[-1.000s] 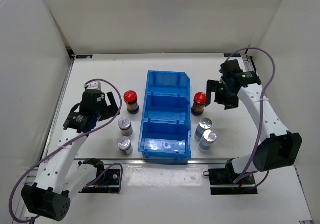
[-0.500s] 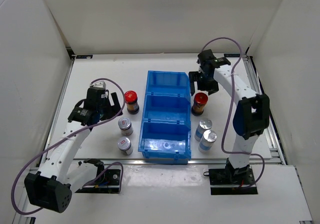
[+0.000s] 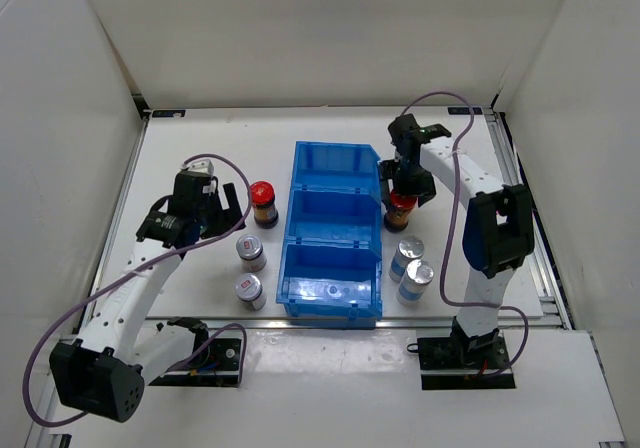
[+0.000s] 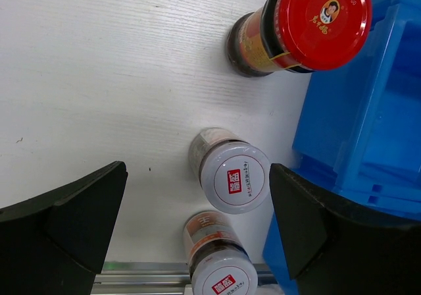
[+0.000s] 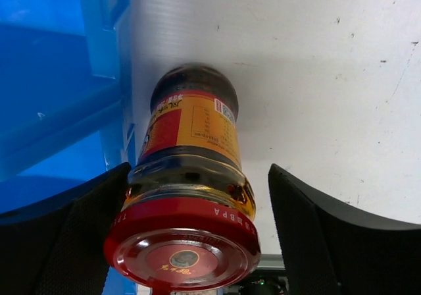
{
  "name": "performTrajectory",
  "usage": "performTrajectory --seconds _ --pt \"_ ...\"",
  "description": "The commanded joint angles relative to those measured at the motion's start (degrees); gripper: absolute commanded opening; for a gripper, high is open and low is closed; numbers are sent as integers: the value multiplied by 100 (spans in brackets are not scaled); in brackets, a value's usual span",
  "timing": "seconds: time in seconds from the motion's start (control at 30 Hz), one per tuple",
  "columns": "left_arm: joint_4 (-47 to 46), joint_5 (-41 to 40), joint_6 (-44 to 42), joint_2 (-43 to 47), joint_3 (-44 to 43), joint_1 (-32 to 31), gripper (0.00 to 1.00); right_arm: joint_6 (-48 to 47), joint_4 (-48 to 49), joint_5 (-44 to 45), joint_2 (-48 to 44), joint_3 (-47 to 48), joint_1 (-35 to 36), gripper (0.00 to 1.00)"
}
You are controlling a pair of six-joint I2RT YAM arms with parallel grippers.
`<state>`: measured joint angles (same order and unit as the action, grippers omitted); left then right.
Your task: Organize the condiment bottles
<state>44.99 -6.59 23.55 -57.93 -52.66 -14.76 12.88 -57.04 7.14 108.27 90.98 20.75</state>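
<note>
A blue three-compartment plastic bin [image 3: 335,213] stands between two rows of small cylindrical condiment bottles [image 3: 250,253]: three left, three right.

Right gripper [image 5: 199,170] is straddling a dark bottle [image 5: 188,87] with a red cap [image 5: 183,245], yellow-and-red label [image 5: 194,127] facing the camera. The bin-side finger [image 5: 66,236] looks to be right up against the bottle's shoulder. The other finger [image 5: 342,242] clearly isn't, since a strip of white table [image 5: 316,64] shows between it and the glass. The bottle stands just beside the wall of a blue bin [image 5: 52,78], which fills the left of the shot.
</note>
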Motion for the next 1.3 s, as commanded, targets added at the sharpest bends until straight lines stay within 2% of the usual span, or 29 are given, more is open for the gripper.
performTrajectory --seconds 0.0,0.07,0.1,0.17,0.2,0.27,0.3,0.4,0.43,0.57,0.67,0.9,1.07,1.17,1.23,1.27 --pt "-78 96 -61 -16 -104 -18 100 56 -97 86 -289 -98 8 85" --pt "-131 96 -61 -69 -104 -18 100 56 -97 86 -289 16 8 80" --pt "-131 96 -61 -69 -104 -18 100 56 -97 164 -289 164 8 72" --pt "-131 96 -61 -69 -104 -18 100 4 -158 165 -228 410 8 66" --pt "-131 96 -61 -130 -104 -18 100 -49 -211 217 -227 586 -45 53" --pt "-131 36 -61 -131 -104 -18 100 -49 -351 288 -166 1016 -45 42" --pt "-131 35 -61 -131 -104 -18 100 -49 -526 341 -166 1549 -45 36" --pt "-131 -18 -61 -131 -104 -18 100 -101 -668 316 18 2422 -45 30" --pt "-131 -18 -61 -183 -104 -18 100 -311 -668 193 193 3060 -45 27" --pt "-131 -18 -61 -236 -104 -18 100 -506 -721 -554 615 4251 16 26" --pt "-131 -18 -61 -288 -235 -18 100 -506 -844 -678 1073 4901 218 25" --pt "-78 -141 -114 -350 -367 -18 100 -507 -792 -715 1416 4903 666 23" --pt "-78 -202 -114 -350 -367 -18 100 -454 -792 -714 1609 4763 667 23" --pt "-78 -255 -114 -298 -245 -18 100 -393 -792 -766 1820 4675 667 31" --pt "-78 -255 -114 -298 -244 -18 100 -339 -792 -618 1978 4753 667 40" --pt "-78 -307 -114 -298 -244 -18 100 -287 -739 -556 2118 4806 667 40"
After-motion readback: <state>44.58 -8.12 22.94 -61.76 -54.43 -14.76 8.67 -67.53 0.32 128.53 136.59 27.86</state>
